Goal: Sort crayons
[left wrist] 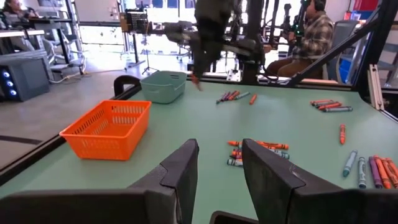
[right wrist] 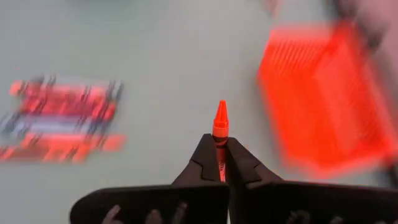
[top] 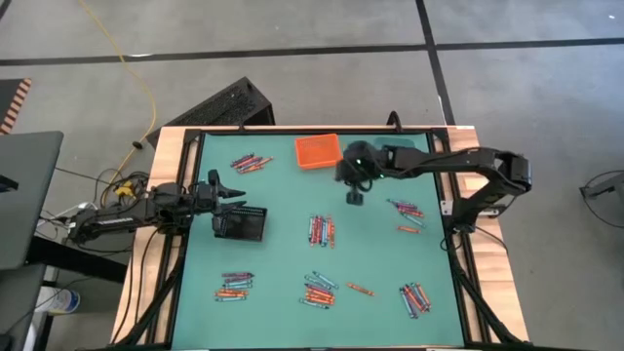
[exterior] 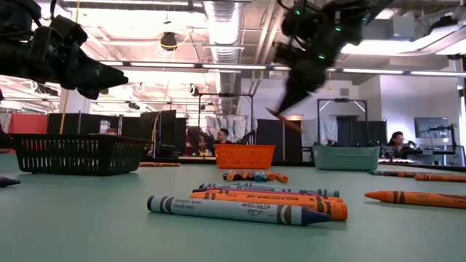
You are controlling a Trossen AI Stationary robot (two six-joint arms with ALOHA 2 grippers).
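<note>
- One orange crayon (right wrist: 220, 127) is clamped between the fingers of the right gripper (right wrist: 219, 163), tip pointing out past the fingertips, held in the air above the table.
- The remaining crayons (top: 321, 230) lie flat on the green table surface in several small clusters of orange-red, blue-teal and purple-pink sticks.
- Nearest cluster in the low view (exterior: 251, 204): crayons side by side, paper-wrapped, tips to one side.
- One orange crayon (top: 360, 289) lies alone.

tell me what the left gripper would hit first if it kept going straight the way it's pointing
Probably the right arm over the middle of the table; the left gripper aims almost level at it, above the crayons. The orange basket sits off to one side. Depth is hard to judge.
</note>
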